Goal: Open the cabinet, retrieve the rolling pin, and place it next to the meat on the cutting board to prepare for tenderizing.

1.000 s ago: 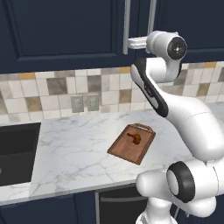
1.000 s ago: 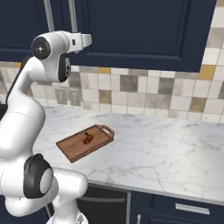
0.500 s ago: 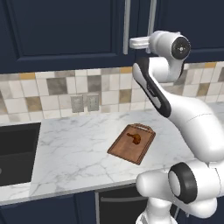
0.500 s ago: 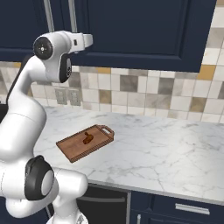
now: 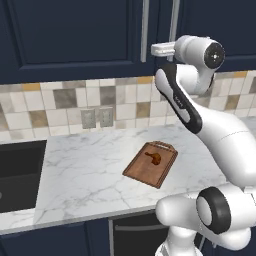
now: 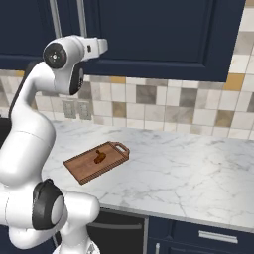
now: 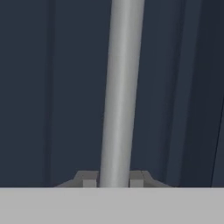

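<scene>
My gripper [image 7: 113, 180] is clamped on a handle [image 7: 119, 92] of the cabinet [image 5: 70, 35]: in the hand view the silver bar runs from 12 o'clock down to 6 o'clock, slightly tilted, and passes straight between my two fingertips [image 7: 89, 179], which sit tight against it on either side. Behind the bar I see only the dark navy door panel.

In the left base view my hand [image 5: 162, 49] reaches out at about 1 o'clock of the picture, up at the lower edge of the wall cabinet, where the two long vertical handles hang side by side near the door seam; which of the two I hold I cannot tell from there. Both doors look shut.

The cutting board [image 5: 148, 167] lies on the marble counter [image 5: 85, 170] below me, at roughly 5 o'clock from the picture's middle in the left base view, turned at an angle with its arched handle toward the tiled backsplash [image 5: 60, 105]. The meat [image 5: 154, 158] rests on the board, nearer the handle end. A dark sink [image 5: 17, 172] sits at 9 o'clock, well apart from the board.
</scene>
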